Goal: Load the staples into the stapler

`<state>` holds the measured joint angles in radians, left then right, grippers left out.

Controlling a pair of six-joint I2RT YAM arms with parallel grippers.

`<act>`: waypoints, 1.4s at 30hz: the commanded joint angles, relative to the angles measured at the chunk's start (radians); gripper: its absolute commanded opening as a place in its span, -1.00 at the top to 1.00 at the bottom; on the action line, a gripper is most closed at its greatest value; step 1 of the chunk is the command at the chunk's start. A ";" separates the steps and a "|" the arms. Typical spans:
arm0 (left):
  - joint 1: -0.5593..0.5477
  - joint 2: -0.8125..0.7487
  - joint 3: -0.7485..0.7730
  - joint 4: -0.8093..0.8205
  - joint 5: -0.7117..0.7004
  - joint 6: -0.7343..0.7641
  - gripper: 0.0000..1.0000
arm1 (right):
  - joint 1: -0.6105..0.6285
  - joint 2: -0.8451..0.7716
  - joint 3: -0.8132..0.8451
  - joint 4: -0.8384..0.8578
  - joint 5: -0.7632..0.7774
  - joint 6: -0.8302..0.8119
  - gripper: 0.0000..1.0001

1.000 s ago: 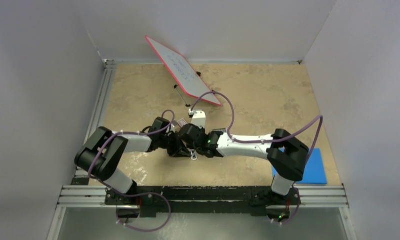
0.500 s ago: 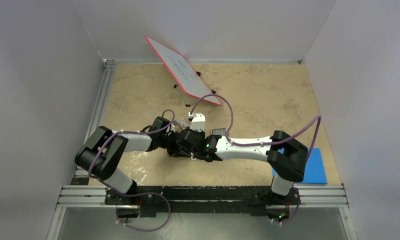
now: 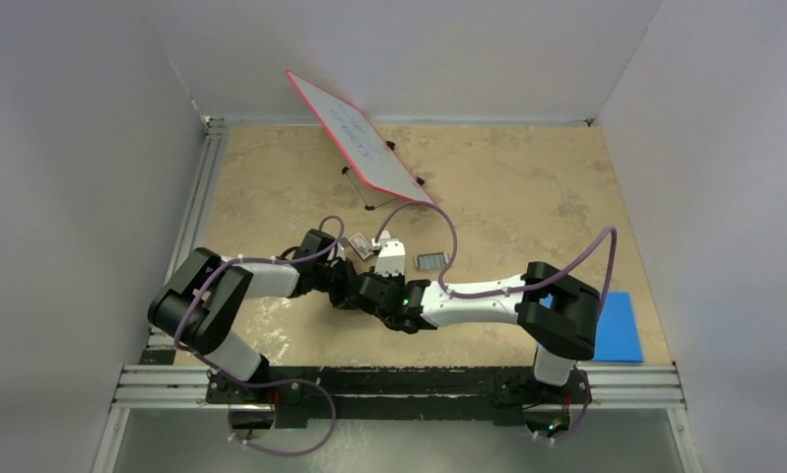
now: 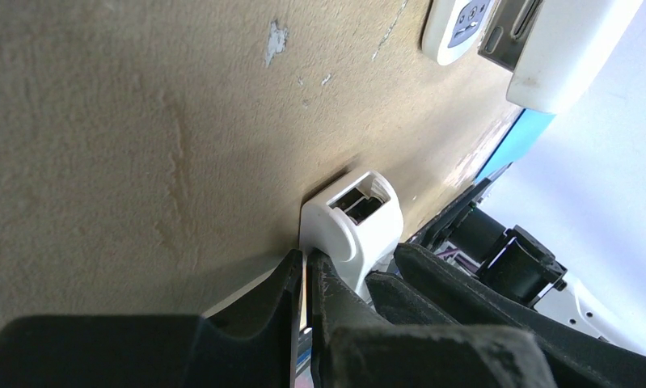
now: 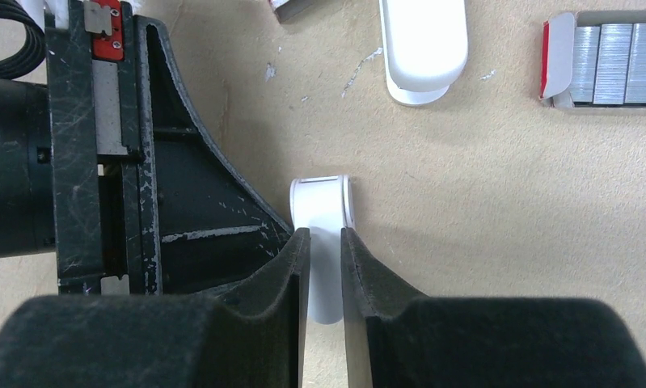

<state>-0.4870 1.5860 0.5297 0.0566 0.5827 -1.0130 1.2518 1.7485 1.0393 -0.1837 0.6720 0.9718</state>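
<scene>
The white stapler (image 5: pixel 323 206) stands on its edge on the table, held from two sides. My right gripper (image 5: pixel 325 234) is shut across its narrow body. My left gripper (image 4: pixel 305 257) is shut on a thin flat part just below the stapler's rounded hinge end (image 4: pixel 356 217). From above, both grippers meet mid-table (image 3: pixel 369 291) and cover the stapler. The staples (image 5: pixel 610 61) lie in their open red-and-white tray (image 3: pixel 429 261) to the right, silver strips showing. A second white piece with a rounded end (image 5: pixel 423 48) lies flat beyond the fingers.
A red-and-white box part (image 3: pixel 358 243) lies just behind the grippers. A red-framed whiteboard (image 3: pixel 360 138) leans on its stand at the back. A blue pad (image 3: pixel 618 327) sits at the near right, partly under the right arm. White walls enclose the table.
The right arm has shifted a little towards the near edge, uncovering the staples tray. Its jaws have narrowed onto the stapler. The left arm has not moved.
</scene>
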 commanded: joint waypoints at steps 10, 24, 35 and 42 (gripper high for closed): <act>-0.016 0.028 0.010 -0.026 -0.226 0.045 0.91 | 0.014 -0.037 0.025 -0.132 -0.100 0.031 0.35; -0.016 -0.112 0.042 -0.120 -0.222 0.113 0.81 | 0.000 -0.051 0.040 -0.148 -0.122 -0.007 0.28; -0.014 -0.353 0.098 -0.351 -0.435 0.115 0.62 | -0.052 0.009 0.072 -0.062 -0.085 -0.069 0.50; -0.013 -0.551 0.202 -0.512 -0.612 0.135 0.57 | -0.085 0.058 0.124 0.014 0.005 -0.106 0.57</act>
<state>-0.5053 1.1202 0.6441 -0.3595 0.1112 -0.9108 1.1919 1.7966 1.1149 -0.2501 0.5842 0.9142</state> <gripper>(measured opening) 0.202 0.278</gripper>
